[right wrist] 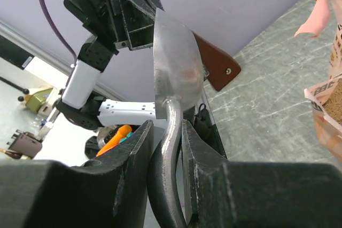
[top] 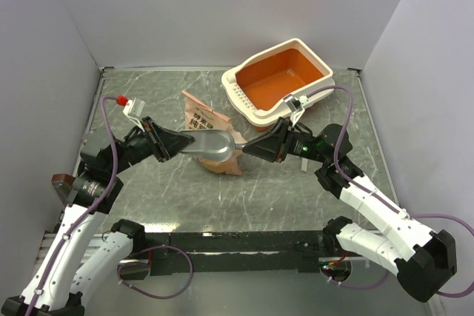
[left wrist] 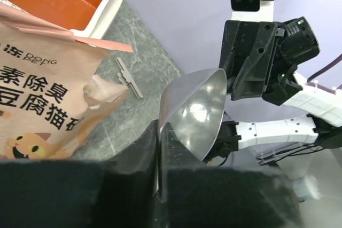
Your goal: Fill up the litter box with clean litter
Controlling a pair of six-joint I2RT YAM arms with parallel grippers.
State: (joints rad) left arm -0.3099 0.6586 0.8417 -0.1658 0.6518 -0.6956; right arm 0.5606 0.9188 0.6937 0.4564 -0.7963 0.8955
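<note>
Seen from above, my left gripper (top: 189, 142) is clamped on the bowl edge of a metal scoop (top: 215, 146), at the scoop's 9 o'clock. My right gripper (top: 246, 148) pinches the scoop's handle at 3 o'clock. The scoop is over a pink bag (top: 201, 118) at table centre. The litter box (top: 241, 94) sits at 1 o'clock.

Litter box (top: 278, 79) orange w/ cream rim; scoop (top: 211, 146) grey; bag (top: 204, 118) pink-orange.
</note>
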